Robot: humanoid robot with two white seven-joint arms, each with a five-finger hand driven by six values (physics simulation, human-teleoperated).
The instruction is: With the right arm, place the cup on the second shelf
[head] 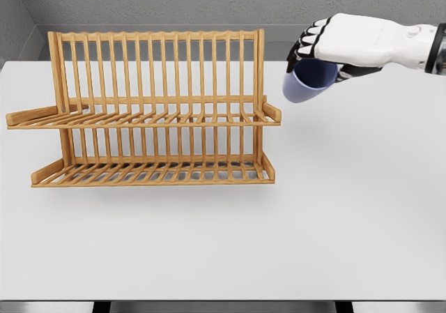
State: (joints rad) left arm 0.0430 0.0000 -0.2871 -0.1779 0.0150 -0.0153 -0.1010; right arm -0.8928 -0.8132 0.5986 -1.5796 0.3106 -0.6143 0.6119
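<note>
The right robot hand [317, 48] is gripping the blue cup [306, 81] from above, fingers curled over its rim, and is holding it in the air off the tabletop [348, 208]. The cup is hanging just below the robot hand, tilted. The wooden rack [153, 111] is standing to the left of the robot hand, its upper shelf [146, 120] a little lower than the cup and its lower shelf [150, 173] further down. Doing this step well probably means carrying the cup leftward over the raised end piece, levelling it, then lowering it onto the upper shelf's slats (I take that as the second shelf) before loosening the fingers. Both shelves are holding nothing; whether the cup contains anything cannot be seen.
</note>
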